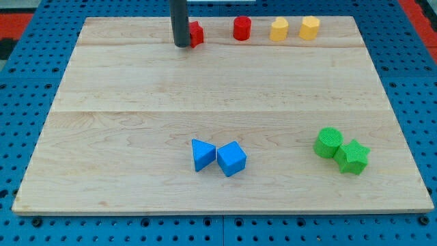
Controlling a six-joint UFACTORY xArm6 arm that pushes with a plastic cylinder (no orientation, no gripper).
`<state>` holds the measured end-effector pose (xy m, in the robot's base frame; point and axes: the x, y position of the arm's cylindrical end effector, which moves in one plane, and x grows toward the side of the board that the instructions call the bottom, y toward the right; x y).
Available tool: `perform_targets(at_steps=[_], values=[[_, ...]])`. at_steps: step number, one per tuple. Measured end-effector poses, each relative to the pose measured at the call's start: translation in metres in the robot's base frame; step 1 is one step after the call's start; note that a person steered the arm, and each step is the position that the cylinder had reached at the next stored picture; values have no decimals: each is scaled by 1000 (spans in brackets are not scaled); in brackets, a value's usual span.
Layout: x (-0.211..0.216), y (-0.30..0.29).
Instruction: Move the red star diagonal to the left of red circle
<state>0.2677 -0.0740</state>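
Note:
The red star lies near the view's top edge of the wooden board, partly hidden by my rod. My tip rests against the star's left side. The red circle, a short cylinder, stands to the star's right, a block-width gap between them, on about the same row.
A yellow heart-shaped block and a yellow hexagon stand right of the red circle. A blue triangle and a blue cube touch at the view's bottom middle. A green cylinder and a green star touch at bottom right.

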Motion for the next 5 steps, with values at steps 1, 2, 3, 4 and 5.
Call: perform_targets(at_steps=[1,2,3,4,5], values=[[0,2],[0,22],[-3,38],[-11,40],[-13,29]])
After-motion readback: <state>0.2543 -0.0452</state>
